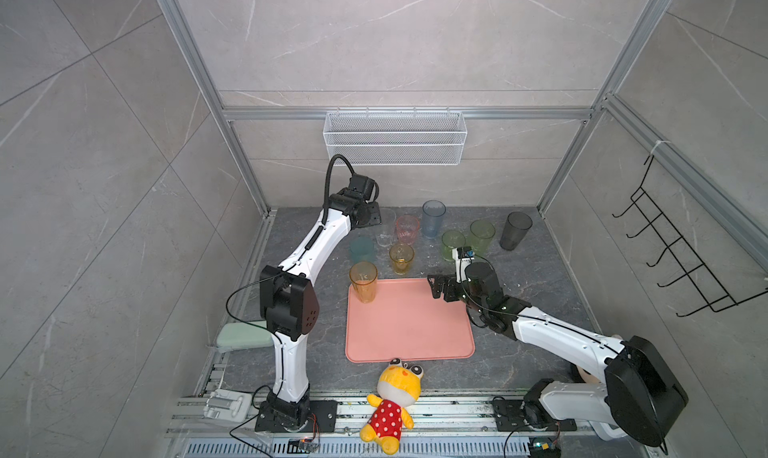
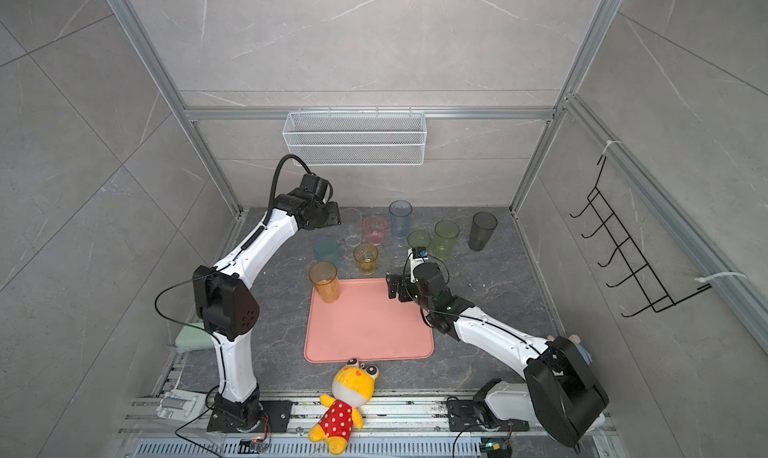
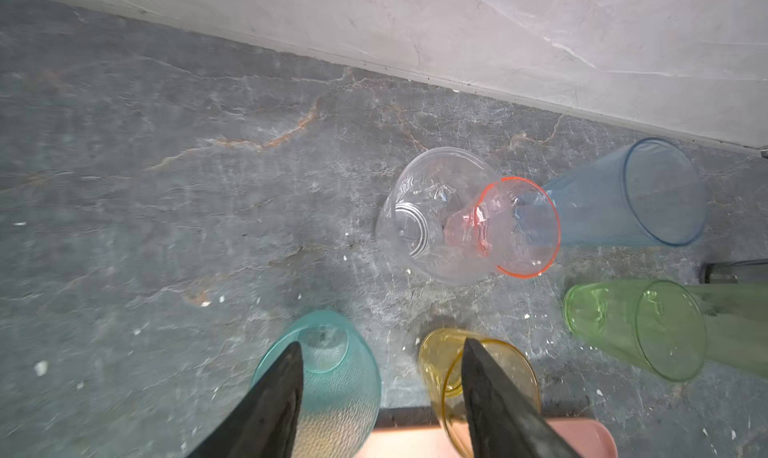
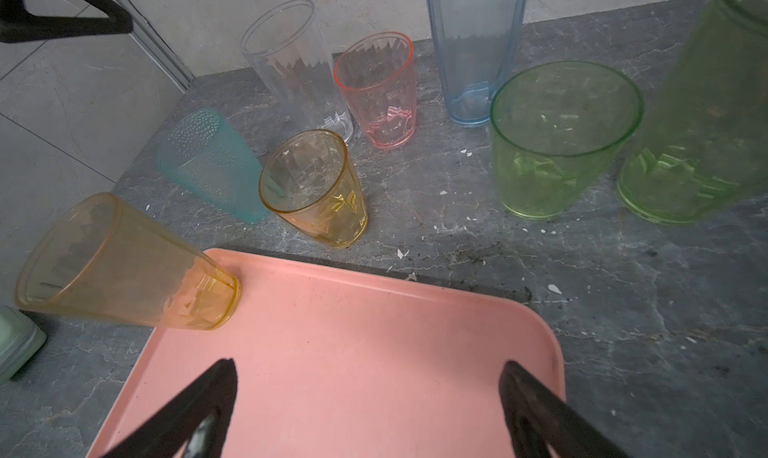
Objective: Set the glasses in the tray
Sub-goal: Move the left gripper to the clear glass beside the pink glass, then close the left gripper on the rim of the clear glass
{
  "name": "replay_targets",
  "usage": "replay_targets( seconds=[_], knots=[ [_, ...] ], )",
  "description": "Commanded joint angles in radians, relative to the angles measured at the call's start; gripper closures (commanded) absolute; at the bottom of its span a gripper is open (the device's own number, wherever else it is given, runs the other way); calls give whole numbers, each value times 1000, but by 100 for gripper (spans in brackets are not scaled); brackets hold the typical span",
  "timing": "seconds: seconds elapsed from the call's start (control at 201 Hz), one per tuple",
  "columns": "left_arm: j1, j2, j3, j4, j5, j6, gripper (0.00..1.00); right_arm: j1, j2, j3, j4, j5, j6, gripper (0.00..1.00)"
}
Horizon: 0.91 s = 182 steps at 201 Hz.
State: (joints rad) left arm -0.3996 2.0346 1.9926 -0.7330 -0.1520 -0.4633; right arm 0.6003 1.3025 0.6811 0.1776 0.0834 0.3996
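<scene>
A plush (image 1: 392, 402) is being seen nearest, lying across the front edge of the bench (image 1: 320, 360). Just behind it the tray (image 1: 409, 331) is lying flat on the bench. Only one of the glasses is being carried by it: the amber glass (image 1: 364, 281), standing upright in the tray's far left corner. The right fingers (image 4: 532, 410) are being held wide apart above the tray's far right part, and nothing is being gripped between them.

The other eight glasses are being left on the bench behind the tray. The yellow glass (image 1: 401, 258) is standing just past the tray's far edge. The teal glass (image 1: 362, 250) is standing to its left, seemingly mouth down, and the short green glass (image 1: 453, 243) to its right. Farther back, the clear glass (image 1: 385, 231) and pink glass (image 1: 407, 229) are standing side by side; whether they are touching cannot be told. The tall green glass (image 1: 482, 235), the blue glass (image 1: 434, 219) and the grey glass (image 1: 515, 230) are standing to their right, the grey one farthest right.

The left fingers (image 3: 274, 402) are being held apart and empty above the group's far left, near the clear glass. On the back wall a wire basket (image 1: 395, 137) is hanging.
</scene>
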Motion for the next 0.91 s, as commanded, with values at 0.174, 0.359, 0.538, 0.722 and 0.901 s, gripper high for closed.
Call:
replay_targets(
  seconds=[0.174, 0.359, 0.538, 0.722, 0.901],
  knots=[
    [28, 122, 117, 51, 83, -22, 38, 6, 32, 36, -17, -2, 16, 1],
    [30, 187, 182, 20, 113, -28, 38, 5, 64, 57, -26, -17, 17, 1],
    [36, 230, 215, 14, 130, -41, 39, 6, 52, 41, -12, 11, 18, 1],
    [37, 264, 235, 20, 144, -52, 40, 6, 59, 46, -21, 34, 11, 1],
    [39, 288, 264, 14, 150, -61, 43, 5, 77, 64, -42, 30, 17, 2]
  ],
)
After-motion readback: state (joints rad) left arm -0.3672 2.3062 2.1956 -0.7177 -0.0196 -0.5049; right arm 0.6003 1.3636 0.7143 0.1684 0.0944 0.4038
